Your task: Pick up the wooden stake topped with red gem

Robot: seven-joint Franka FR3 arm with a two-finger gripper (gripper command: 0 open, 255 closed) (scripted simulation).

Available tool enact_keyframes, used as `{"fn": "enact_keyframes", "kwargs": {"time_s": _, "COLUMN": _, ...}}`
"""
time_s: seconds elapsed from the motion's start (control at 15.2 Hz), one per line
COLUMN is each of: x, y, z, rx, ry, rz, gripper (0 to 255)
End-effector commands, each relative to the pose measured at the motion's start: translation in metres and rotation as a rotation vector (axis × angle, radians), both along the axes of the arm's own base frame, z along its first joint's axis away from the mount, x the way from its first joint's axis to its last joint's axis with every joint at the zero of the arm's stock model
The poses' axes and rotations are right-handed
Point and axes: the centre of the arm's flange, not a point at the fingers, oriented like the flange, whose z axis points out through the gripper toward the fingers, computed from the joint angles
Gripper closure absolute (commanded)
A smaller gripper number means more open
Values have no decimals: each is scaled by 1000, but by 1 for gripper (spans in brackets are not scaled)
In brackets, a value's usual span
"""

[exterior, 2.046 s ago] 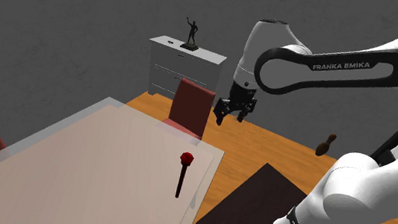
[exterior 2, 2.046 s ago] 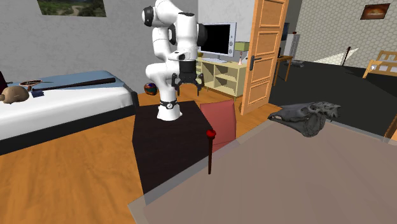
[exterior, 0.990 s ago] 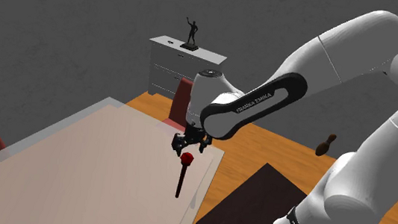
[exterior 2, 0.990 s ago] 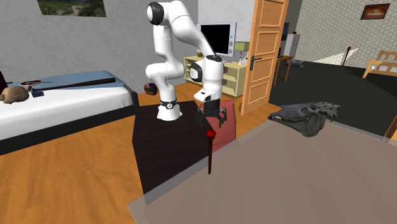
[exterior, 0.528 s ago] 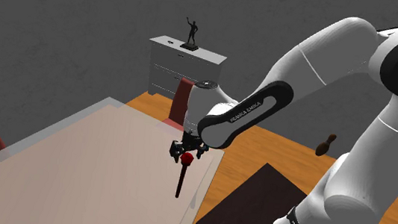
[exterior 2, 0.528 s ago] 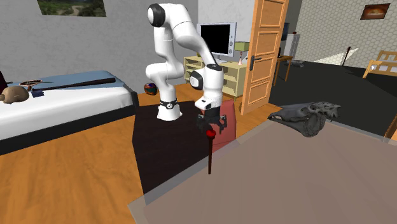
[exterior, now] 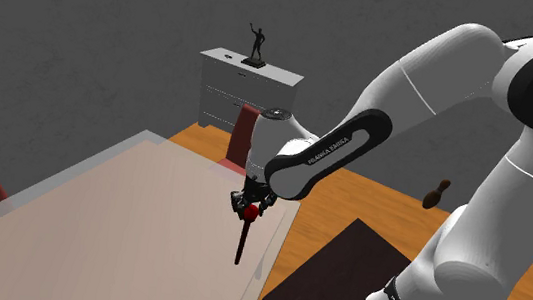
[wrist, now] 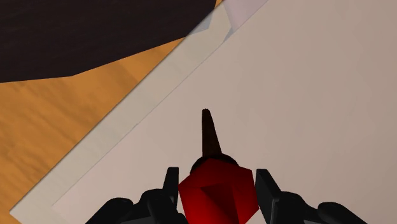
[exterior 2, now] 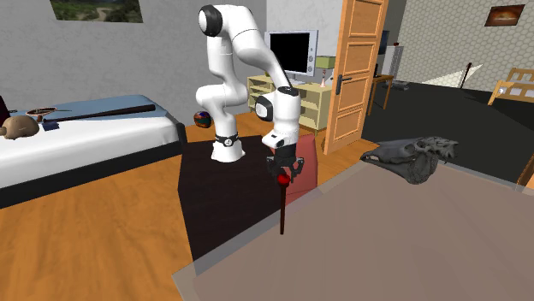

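The gripper (wrist: pixel 216 175) clasps the stake (wrist: pixel 207 137) by its red gem, upright on the table (wrist: pixel 318 95). The grasp looks made, so next comes a straight, steady lift.

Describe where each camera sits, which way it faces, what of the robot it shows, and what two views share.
Shoulder view: beside and behind the stand, looking down over the table; shows the arm, gripper on the stake.
Second exterior view: across the table, facing the arm; shows the whole arm on its stand.
Wrist view: on the gripper, looking along the stake at the table; shows both fingers clasping the red gem.
Shared: both exterior views show gripper and stake.
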Motion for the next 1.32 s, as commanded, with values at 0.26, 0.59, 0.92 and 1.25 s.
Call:
{"fn": "enact_keyframes", "kwargs": {"time_s": 0.26, "x": 0, "y": 0, "z": 9, "rx": 0, "ry": 1, "rz": 0, "gripper": 255}}
{"fn": "enact_keyframes", "kwargs": {"time_s": 0.59, "x": 0, "y": 0, "z": 36, "rx": 0, "ry": 1, "rz": 0, "gripper": 255}}
{"fn": "enact_keyframes", "kwargs": {"time_s": 0.92, "x": 0, "y": 0, "z": 62, "rx": 0, "ry": 1, "rz": 0, "gripper": 255}}
{"fn": "enact_keyframes", "kwargs": {"time_s": 1.25, "x": 0, "y": 0, "z": 79, "rx": 0, "ry": 1, "rz": 0, "gripper": 255}}
